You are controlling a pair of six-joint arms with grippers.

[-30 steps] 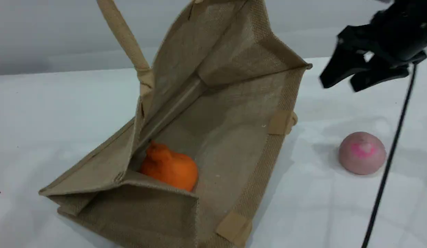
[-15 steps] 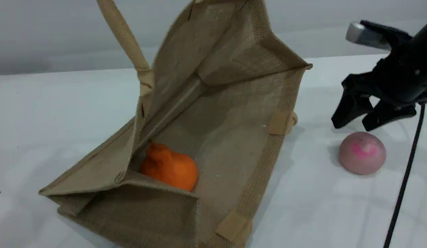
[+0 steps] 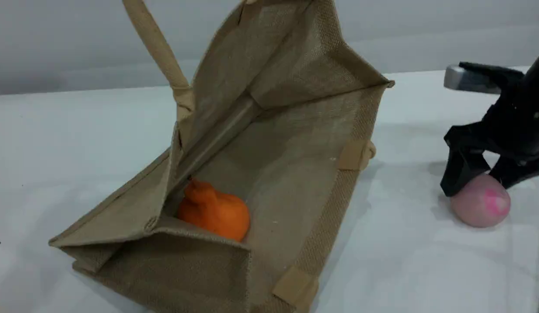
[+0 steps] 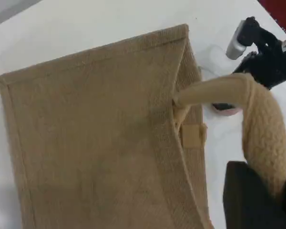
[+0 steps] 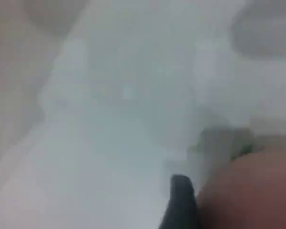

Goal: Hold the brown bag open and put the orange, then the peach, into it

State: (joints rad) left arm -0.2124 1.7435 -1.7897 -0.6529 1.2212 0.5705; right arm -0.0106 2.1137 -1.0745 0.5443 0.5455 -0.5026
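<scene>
Left gripper [image 4: 255,200]: fingers pressed together on the thick beige rope-like handle [image 3: 154,39], which props the large tan-brown jute tote bag [image 3: 291,61] open on its side on the white table [image 3: 56,152]. Hold that lift level so the mouth does not sag. The bright knobby orange fruit [image 3: 217,213] already lies deep inside. Right gripper [image 3: 480,182]: fingers spread around the sides of the dusty pale pink round peach [image 3: 482,206], which sits on the table well apart from the bag. Judged best to close gently at its widest girth, since the matte ball with a magenta blotch on its right flank looks prone to roll.
</scene>
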